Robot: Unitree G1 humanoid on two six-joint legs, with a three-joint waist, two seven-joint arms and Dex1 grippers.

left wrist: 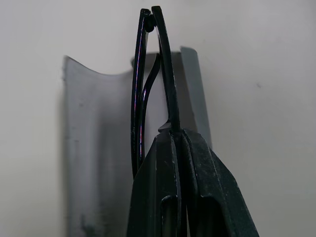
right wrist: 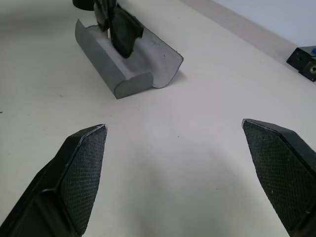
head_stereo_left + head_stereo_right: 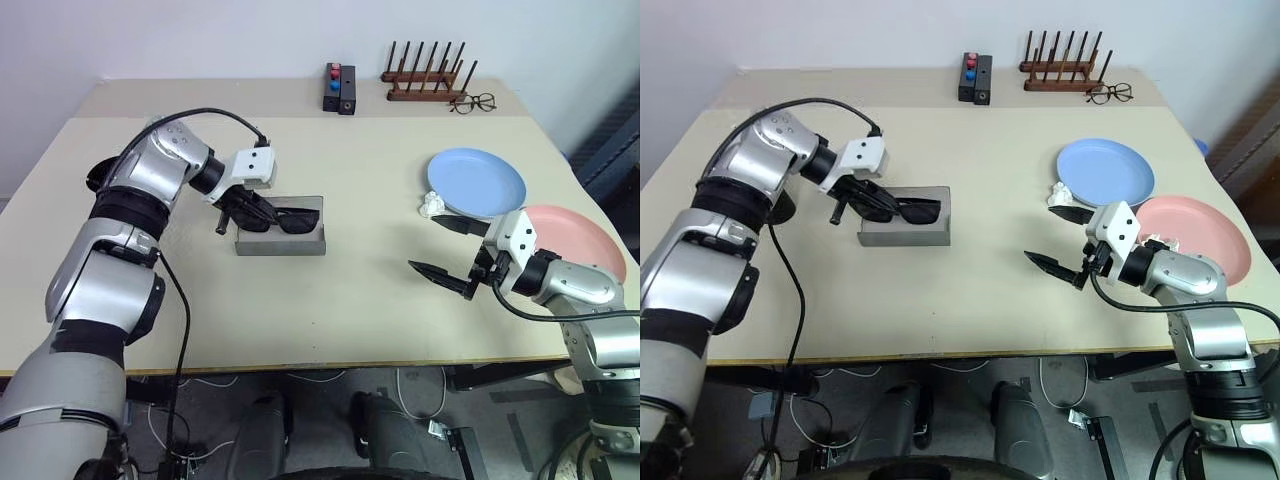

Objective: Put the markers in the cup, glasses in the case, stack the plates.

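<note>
Left hand (image 3: 243, 210) is clamped on the glasses (image 3: 283, 218), holding them over the open case (image 3: 281, 242) just below. Right hand (image 3: 447, 248) gapes empty; plates (image 3: 476, 181) beside it lie unstacked.

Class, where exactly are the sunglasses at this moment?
In the left eye view, the sunglasses are at table left, pinched in the left gripper over the open grey case.

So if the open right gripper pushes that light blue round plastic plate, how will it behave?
The light blue round plastic plate looks thin and shallow, so probably light and likely to slide on the smooth table. Lying flat, it shouldn't roll.
</note>
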